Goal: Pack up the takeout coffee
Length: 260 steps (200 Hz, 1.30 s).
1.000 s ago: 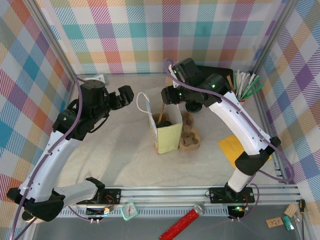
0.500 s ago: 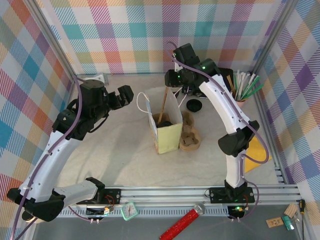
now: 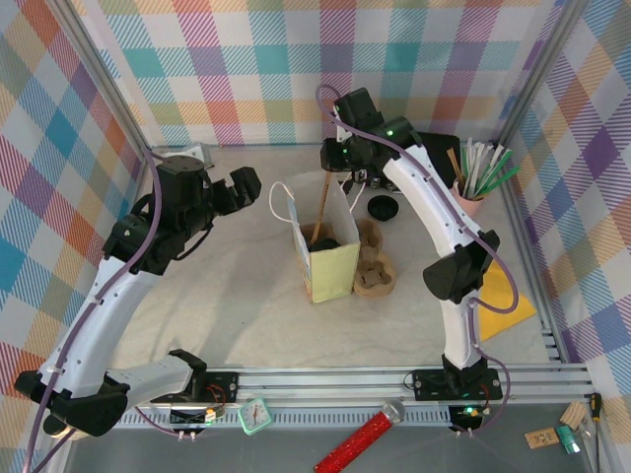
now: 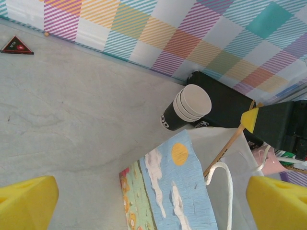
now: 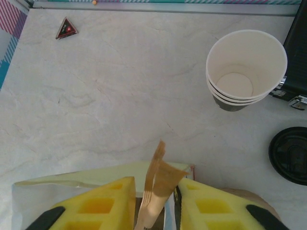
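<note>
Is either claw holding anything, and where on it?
Left gripper: open, empty. Right gripper flanks the top of the brown stick in the paper bag; whether it grips cannot be told.

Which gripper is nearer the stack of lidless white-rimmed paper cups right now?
Right. The right gripper hangs over the mouth of the paper bag, the stack of lidless white-rimmed paper cups just beyond it. The left gripper sits on the bag's other side, farther away.

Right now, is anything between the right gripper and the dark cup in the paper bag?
Yes: a wooden stirrer stands in the paper bag, directly between the right gripper and the dark cup at the bottom.
</note>
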{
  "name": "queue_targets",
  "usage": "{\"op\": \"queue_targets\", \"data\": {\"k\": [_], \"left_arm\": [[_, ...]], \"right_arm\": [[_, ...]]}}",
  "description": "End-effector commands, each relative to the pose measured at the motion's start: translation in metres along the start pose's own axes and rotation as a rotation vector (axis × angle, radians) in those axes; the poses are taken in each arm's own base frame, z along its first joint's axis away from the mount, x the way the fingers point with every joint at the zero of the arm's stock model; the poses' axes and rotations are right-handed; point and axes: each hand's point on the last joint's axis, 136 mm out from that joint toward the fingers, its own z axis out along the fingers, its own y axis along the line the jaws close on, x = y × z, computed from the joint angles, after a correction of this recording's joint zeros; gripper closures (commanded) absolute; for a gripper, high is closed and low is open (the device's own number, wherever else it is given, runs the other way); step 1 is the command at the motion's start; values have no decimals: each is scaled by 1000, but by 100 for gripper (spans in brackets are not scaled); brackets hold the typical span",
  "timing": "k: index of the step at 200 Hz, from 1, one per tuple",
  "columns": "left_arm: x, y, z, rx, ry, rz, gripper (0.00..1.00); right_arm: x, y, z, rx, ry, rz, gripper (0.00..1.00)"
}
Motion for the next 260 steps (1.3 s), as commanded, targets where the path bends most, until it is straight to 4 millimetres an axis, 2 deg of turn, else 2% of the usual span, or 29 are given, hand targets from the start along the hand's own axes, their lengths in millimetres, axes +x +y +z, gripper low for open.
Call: {"op": "queue_targets", "data": {"k": [1, 15, 35, 45, 98, 119, 144, 188, 223, 260], "left_arm": [[-2, 3, -1, -9, -3, 11, 0], [-2, 3, -1, -8, -2, 11, 0], [-2, 3, 0, -9, -1, 11, 0], [-2, 4, 1, -10, 0, 10, 0], [1, 2, 4, 2, 10, 2, 0], [1, 3, 4, -1, 6, -3, 0], [1, 2, 6, 4, 7, -4, 0], [2, 2, 6, 3, 13, -2, 0], [1, 4, 3, -6, 10, 1, 0], [0, 5, 5, -11, 8, 1, 0]], "right_arm": [[-13, 8, -1, -40, -40, -17, 77], [-16, 10, -7, -52, -54, -21, 89], [-19, 14, -21, -65, -73, -26, 91], [-20, 15, -28, -71, -84, -31, 96], [-28, 30, -76, -82, -182, -110, 94], [-26, 32, -86, -44, -210, -172, 92], [-21, 37, -78, -52, -245, -204, 91], [-31, 49, -60, -56, -349, -232, 92], [-39, 50, -46, -46, -385, -221, 93], [-39, 49, -33, -44, -392, -221, 92]]}}
